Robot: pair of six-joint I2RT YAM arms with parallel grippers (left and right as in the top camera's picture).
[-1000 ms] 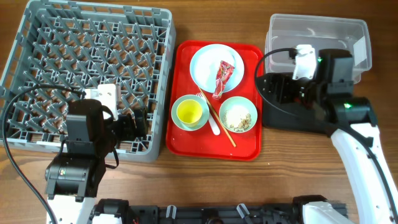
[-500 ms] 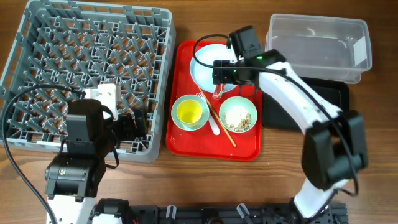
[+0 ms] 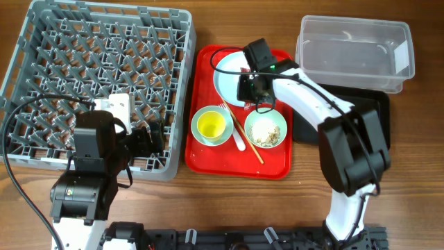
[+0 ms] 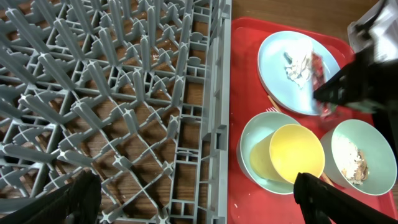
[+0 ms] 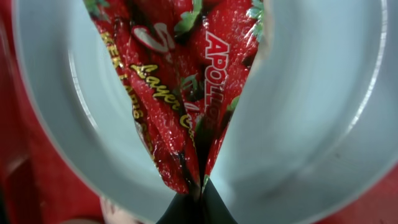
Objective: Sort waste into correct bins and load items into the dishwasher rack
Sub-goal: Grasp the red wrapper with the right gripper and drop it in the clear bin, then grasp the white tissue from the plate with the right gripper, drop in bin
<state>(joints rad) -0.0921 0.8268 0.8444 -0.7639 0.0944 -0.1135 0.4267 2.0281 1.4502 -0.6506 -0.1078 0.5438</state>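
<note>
At right claw (image 5: pixel 194 208): pinched shut on tip of red wrapper (image 5: pixel 180 93), over plate (image 5: pixel 311 124). At left claw (image 4: pixel 199 196): spread wide, gripping nothing, over rack (image 4: pixel 124 93).

— What sort of place is this?
— A robotics lab bench, laid out like a canteen clearing station. Two robot arms, the left arm (image 3: pixel 94 149) and the right arm (image 3: pixel 305 94), are mounted at the near edge of a wooden table (image 3: pixel 305 191), and a black cable (image 3: pixel 6 149) loops off one of them.
— And the canteen side?
— A grey dishwasher rack (image 3: pixel 90 55) and a red tray (image 3: pixel 208 158) with a used plate (image 3: pixel 225 80), a wrapper (image 5: pixel 168 93) and a bowl (image 3: pixel 283 123) of scraps. Beside them are a clear tub (image 3: pixel 347 48) and a black tray (image 3: pixel 368 97).
— And the room itself?
— Only the tabletop shows.
</note>
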